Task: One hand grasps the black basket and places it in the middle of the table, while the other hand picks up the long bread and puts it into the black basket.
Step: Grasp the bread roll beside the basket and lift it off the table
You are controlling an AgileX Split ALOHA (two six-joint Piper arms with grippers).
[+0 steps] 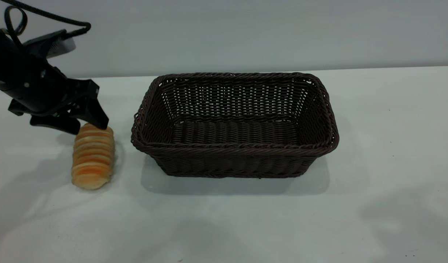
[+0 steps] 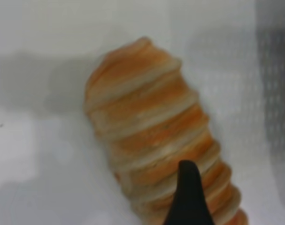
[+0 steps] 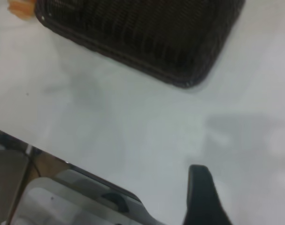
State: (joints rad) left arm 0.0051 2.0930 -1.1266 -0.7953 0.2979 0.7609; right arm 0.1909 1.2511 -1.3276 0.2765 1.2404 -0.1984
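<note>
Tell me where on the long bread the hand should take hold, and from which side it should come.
Grip the long bread across its narrow middle, coming from above. It lies flat on the table, its length running toward the camera, both long flanks free. The left hand hovers open over the far end, which tapers and may slip; a shift toward the middle looks safer. The black basket stands clear to its right.

Layout: the black basket (image 1: 234, 126) stands mid-table (image 1: 391, 146).
The long bread (image 1: 92, 156) lies just left of it; the left gripper (image 1: 85, 125) sits behind the bread.
</note>
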